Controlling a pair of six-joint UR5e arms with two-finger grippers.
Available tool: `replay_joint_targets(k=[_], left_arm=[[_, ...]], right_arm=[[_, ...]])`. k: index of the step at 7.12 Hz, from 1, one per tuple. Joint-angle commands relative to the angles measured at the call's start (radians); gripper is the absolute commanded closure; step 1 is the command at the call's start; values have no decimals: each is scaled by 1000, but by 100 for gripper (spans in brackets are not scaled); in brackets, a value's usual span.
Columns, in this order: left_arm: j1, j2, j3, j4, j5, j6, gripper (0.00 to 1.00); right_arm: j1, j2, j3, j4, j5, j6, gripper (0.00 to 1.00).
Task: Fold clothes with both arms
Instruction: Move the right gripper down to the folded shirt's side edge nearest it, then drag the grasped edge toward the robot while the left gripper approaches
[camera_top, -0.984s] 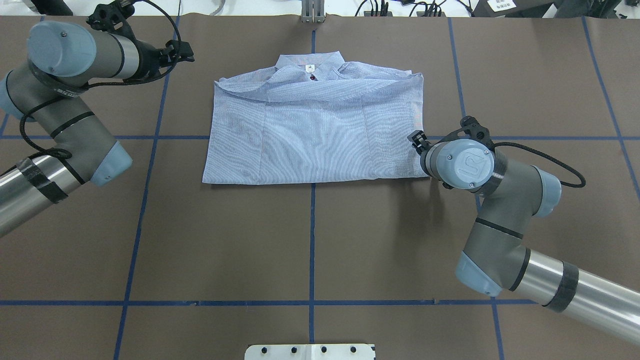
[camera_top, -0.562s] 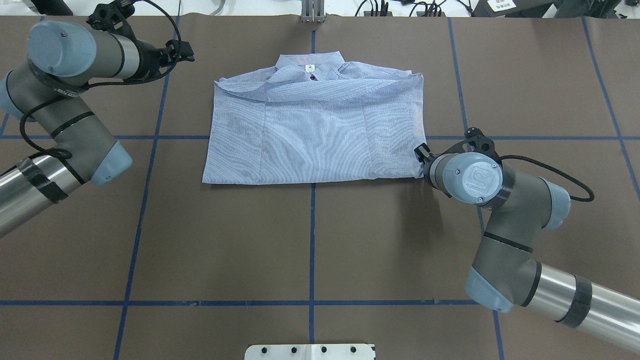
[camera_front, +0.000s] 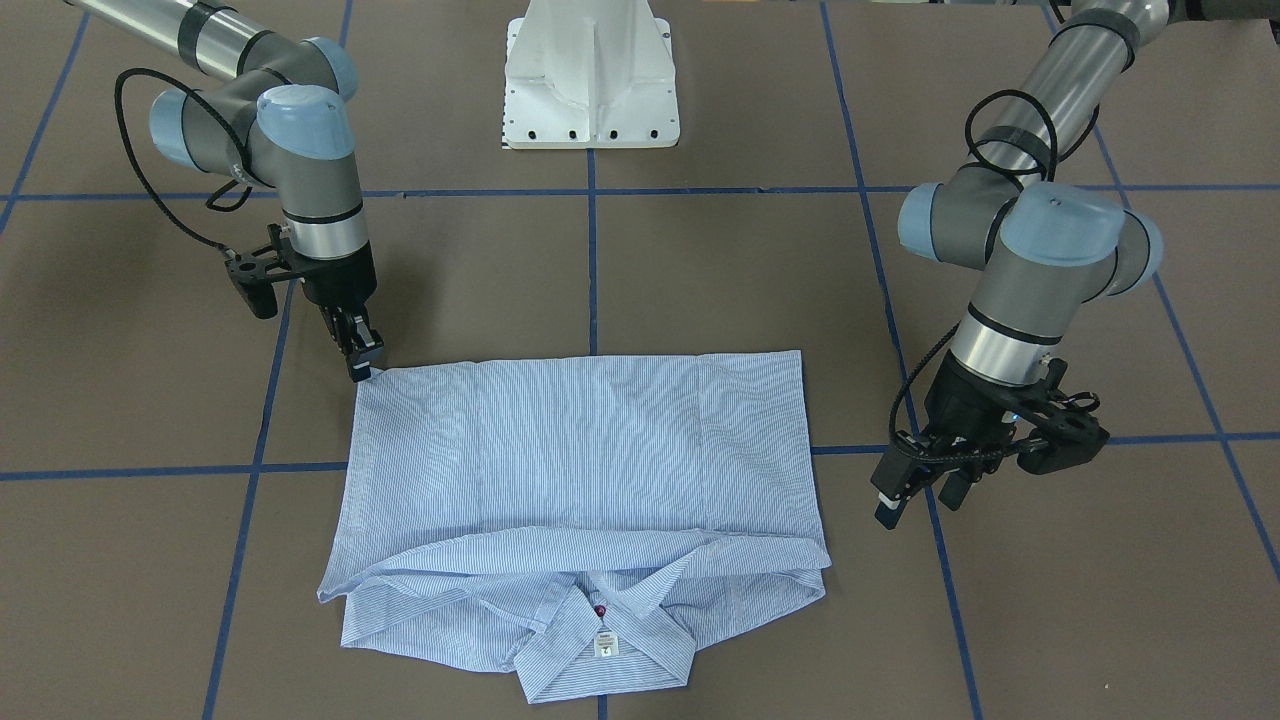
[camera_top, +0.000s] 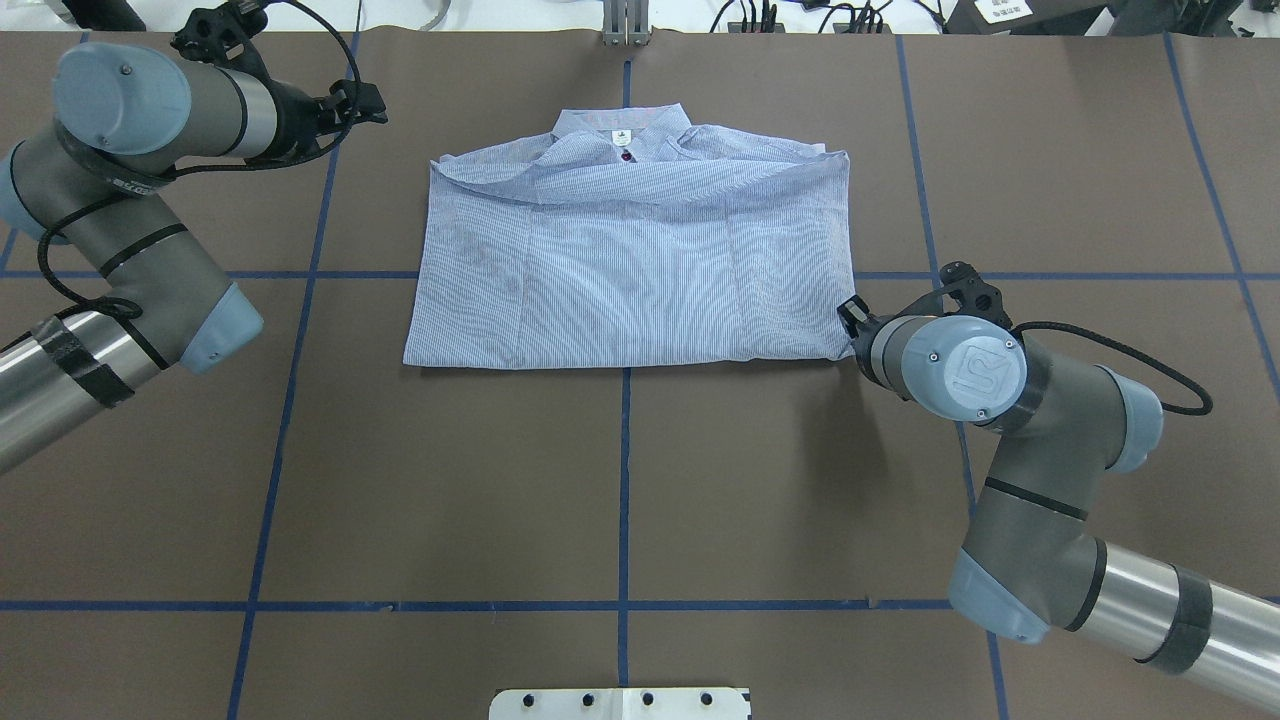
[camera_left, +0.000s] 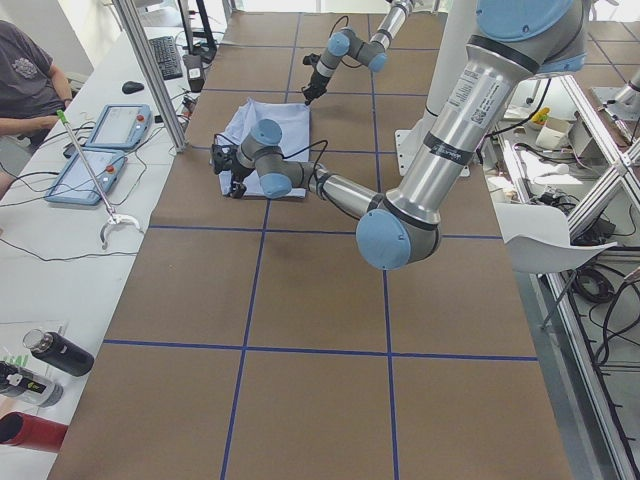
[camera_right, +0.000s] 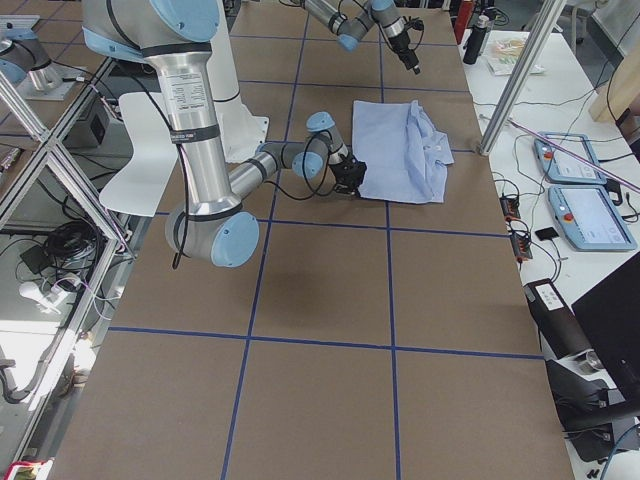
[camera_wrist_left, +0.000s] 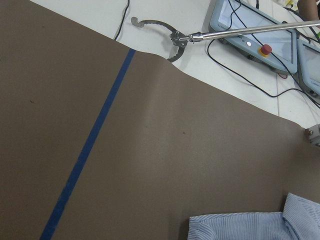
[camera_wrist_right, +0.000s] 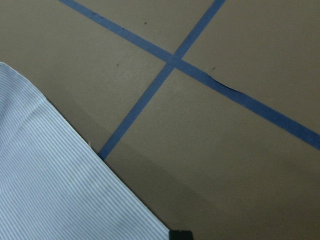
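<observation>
Seen from across the table (camera_front: 700, 280), the striped shirt (camera_front: 580, 450) lies folded into a flat rectangle, collar toward the camera and hem toward the white pedestal base (camera_front: 590, 80). The right gripper (camera_front: 362, 368) points down with its tips at the shirt's hem corner; its fingers look close together, but whether they have any cloth between them cannot be told. The left gripper (camera_front: 917, 508) hangs beside the opposite edge, apart from the cloth, its fingers spread and holding nothing. From overhead, the shirt sits across the middle blue tape line (camera_top: 624, 470). The right gripper is at its near right corner, and the left one is off to the left of the collar end with bare table between. The left-end view shows a seated person (camera_left: 25, 80), two control tablets (camera_left: 105, 125) and bottles (camera_left: 55, 352) on the side bench, none of them near the shirt. In the right-end view the near arm's gripper meets the shirt's corner. The left wrist camera catches a collar edge at the lower right and a long reaching tool (camera_wrist_left: 172, 39) off the table. The right wrist camera shows the shirt's corner with a black fingertip (camera_wrist_right: 180, 234) just beside it.
</observation>
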Motion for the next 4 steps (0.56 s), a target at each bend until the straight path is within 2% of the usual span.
replay_joint_targets(k=[1,2,3,4], left_arm=[[0,1,-7,0,-1,0,0],[-2,4,-16,0,-2,0,0],[0,4,-36,0,-5,-2,0],[0,4,-53,0,-8,-3,0]], right_arm=[[-16,-62,81,-5,4,0,100],[-58,-114,199,-93,9,-1,100],[-126,-122,309,-224,21,5,100],[-178,-126,388,-318,108,46,100]])
